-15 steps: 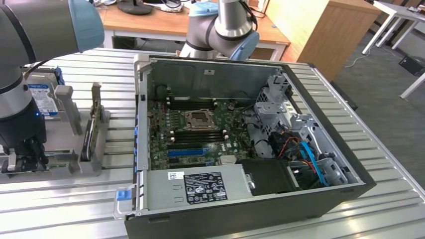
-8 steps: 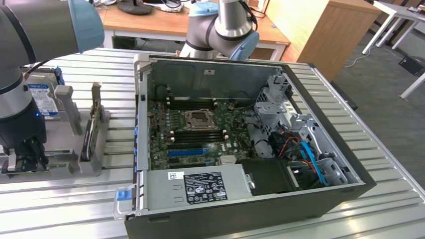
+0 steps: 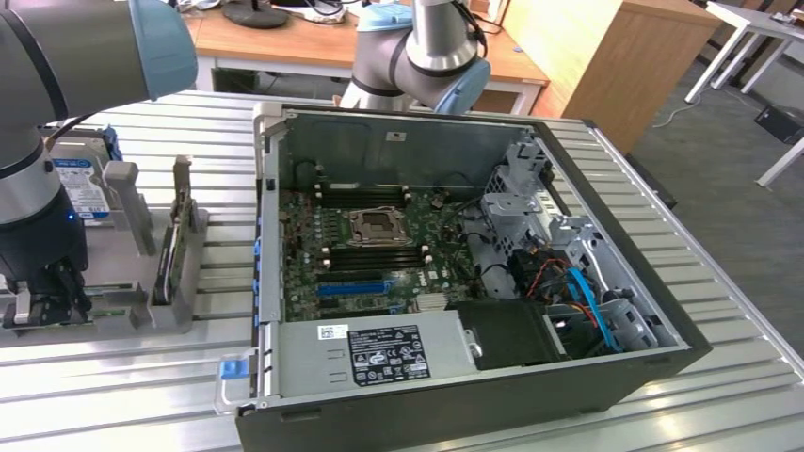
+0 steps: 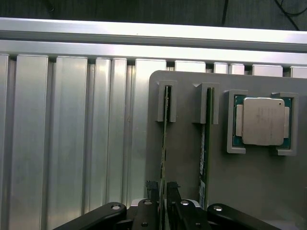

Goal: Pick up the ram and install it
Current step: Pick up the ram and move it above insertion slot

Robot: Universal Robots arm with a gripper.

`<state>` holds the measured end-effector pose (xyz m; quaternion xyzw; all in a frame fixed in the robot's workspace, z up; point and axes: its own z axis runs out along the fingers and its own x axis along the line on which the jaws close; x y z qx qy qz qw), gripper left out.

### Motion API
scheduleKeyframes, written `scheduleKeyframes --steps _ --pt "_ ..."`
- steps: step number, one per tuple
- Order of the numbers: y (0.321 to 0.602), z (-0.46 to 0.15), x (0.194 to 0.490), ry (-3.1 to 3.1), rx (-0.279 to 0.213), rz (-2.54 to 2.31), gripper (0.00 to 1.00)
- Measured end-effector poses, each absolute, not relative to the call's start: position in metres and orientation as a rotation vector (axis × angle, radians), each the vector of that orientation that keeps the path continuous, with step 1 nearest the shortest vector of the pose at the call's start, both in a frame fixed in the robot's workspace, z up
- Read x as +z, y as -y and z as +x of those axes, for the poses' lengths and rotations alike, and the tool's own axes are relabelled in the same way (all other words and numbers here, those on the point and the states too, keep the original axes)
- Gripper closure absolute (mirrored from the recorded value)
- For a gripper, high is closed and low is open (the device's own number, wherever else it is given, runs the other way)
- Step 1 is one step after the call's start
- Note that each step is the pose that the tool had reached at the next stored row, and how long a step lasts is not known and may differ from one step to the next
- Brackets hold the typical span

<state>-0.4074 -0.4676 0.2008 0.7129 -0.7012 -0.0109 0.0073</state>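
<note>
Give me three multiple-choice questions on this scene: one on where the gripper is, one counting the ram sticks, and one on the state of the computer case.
1. Where is the gripper?
A) inside the computer case
B) at the grey holder, down at a ram stick
C) on the motherboard

2. How many ram sticks stand in the holder?
A) one
B) two
C) four

3. The computer case is:
A) open, motherboard exposed
B) closed
C) standing upright

Answers:
1 B, it sits low over one stick in the holder.
2 B, two sticks stand on edge in slots.
3 A, no side panel covers the board.
</note>
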Motion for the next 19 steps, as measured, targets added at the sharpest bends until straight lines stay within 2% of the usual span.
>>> scheduleKeyframes --steps 5,6,7,19 --pt "0.4676 -0.4074 0.2008 2.193 -0.034 2.229 0.80" --pt "0.4675 -0.4075 0.2008 2.193 -0.034 2.229 0.86" --pt "0.4675 -0.4074 0.2008 2.193 -0.034 2.229 0.88" --pt "0.4679 -0.4075 0.2008 2.193 -0.035 2.230 0.88"
